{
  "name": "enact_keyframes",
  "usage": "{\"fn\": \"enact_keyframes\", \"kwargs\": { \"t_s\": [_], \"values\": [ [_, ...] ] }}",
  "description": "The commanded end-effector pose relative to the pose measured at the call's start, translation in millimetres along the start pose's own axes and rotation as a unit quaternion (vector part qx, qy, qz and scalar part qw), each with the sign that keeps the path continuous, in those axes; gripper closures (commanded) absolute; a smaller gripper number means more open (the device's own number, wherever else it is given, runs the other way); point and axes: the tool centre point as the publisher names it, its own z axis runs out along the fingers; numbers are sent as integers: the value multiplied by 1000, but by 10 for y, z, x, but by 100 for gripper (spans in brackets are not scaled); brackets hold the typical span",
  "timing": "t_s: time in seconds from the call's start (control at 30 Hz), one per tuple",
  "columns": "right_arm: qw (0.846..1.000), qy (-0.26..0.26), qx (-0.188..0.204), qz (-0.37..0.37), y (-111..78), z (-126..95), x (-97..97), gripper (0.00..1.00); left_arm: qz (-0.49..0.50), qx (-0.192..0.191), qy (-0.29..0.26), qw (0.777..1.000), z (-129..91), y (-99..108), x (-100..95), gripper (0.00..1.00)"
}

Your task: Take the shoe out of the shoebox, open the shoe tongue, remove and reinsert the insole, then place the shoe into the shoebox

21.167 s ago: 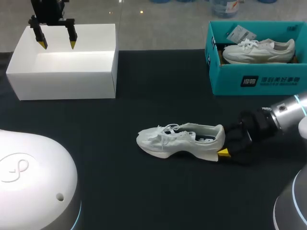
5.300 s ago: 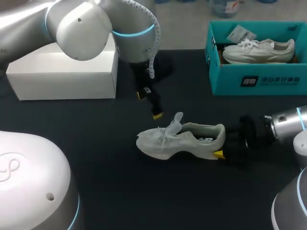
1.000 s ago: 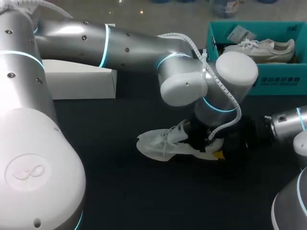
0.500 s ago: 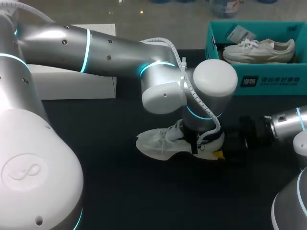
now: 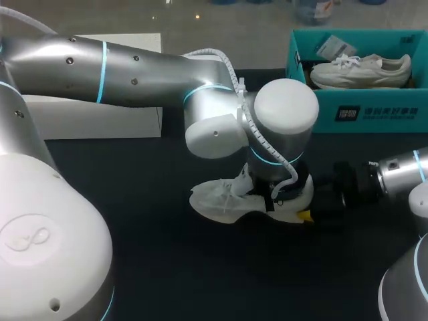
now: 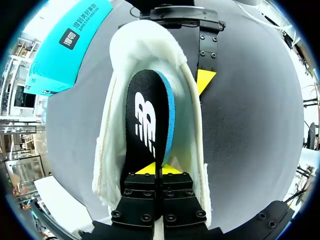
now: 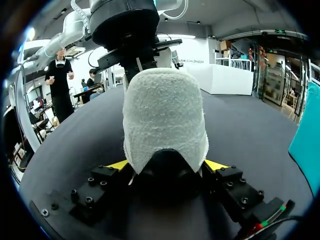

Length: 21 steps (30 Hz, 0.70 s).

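The left pincer (image 6: pixel 158 169), down inside the shoe (image 6: pixel 116 150) lying on the surface (image 6: pixel 250 125), was pinched on the insole (image 6: pixel 145 117), whose length ran straight ahead toward the end clamped by the right pincer (image 7: pixel 167 165).

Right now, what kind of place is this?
Probably a robot test lab: my left tool pinches the insole of a white shoe on a dark table, my right tool holds its heel, and a teal shoebox stands nearby.
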Motion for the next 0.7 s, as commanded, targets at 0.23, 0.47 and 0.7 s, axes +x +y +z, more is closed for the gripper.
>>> {"fn": "enact_keyframes", "kwargs": {
  "t_s": [0.23,0.47,0.7],
  "values": [
    [1000,0,2,0,-54,29,28,100,-7,26,-13,1000,-372,137,-17,100],
    [1000,0,2,0,-54,29,28,100,-11,43,-17,999,-578,174,-25,100],
    [1000,0,2,0,-54,29,28,100,-14,52,-17,998,-675,107,23,100]
  ]
}}
